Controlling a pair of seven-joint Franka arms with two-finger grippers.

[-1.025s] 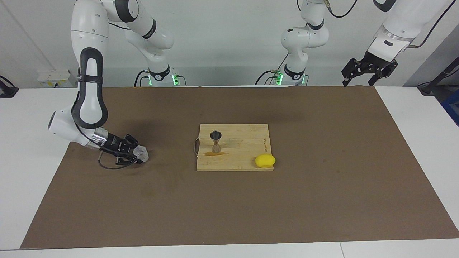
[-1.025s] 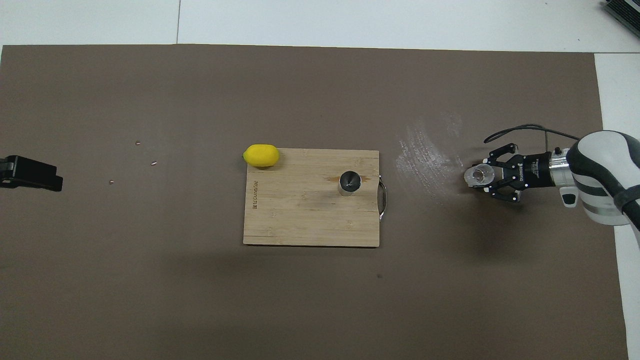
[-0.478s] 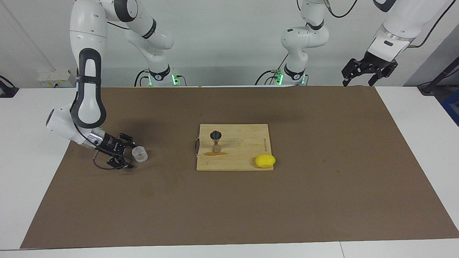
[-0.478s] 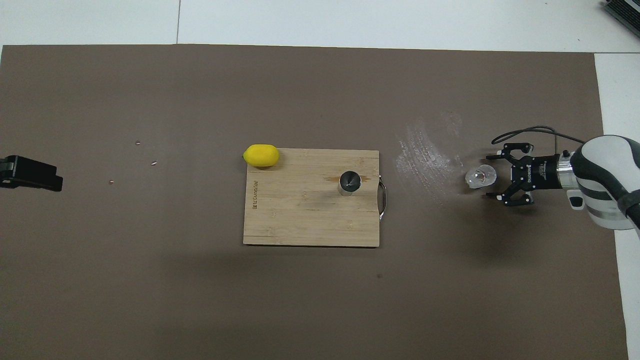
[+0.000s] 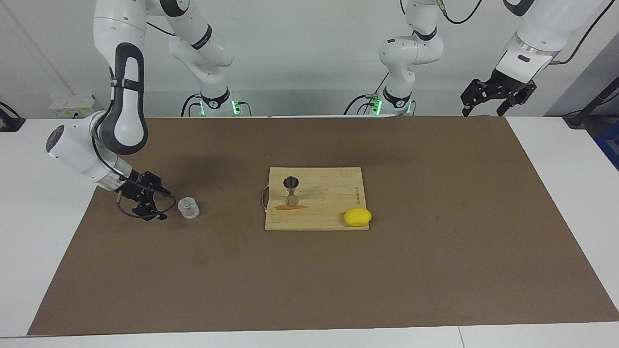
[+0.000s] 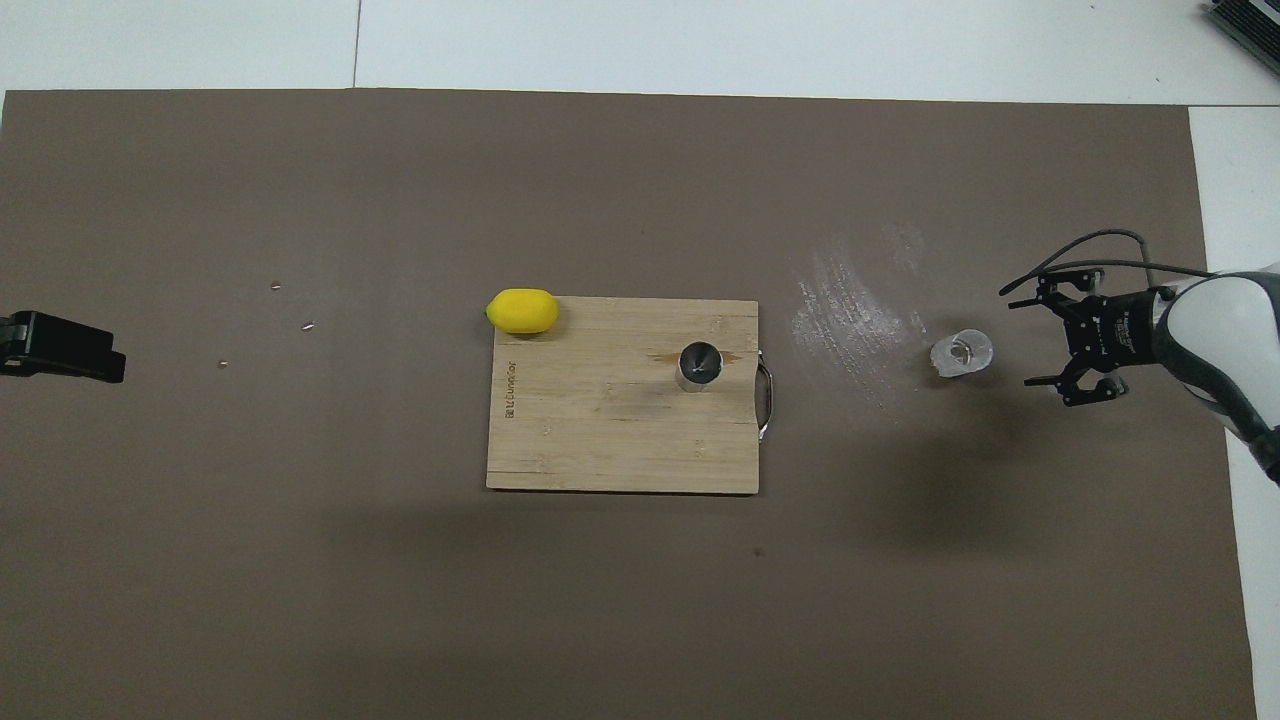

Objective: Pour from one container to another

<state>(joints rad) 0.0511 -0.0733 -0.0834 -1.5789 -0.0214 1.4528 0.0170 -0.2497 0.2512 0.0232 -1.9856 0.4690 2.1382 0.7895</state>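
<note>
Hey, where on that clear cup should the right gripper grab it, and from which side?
Grip the clear cup across its round side wall, coming in level from the right arm's end of the table, where the open right gripper sits. It stands upright and squat, nothing beside it.

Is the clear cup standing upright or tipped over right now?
Upright. The clear cup stands on its base on the brown mat, rim up, apart from the open right gripper beside it.

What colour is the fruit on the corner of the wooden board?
Yellow: the lemon shows best in the overhead view.
</note>
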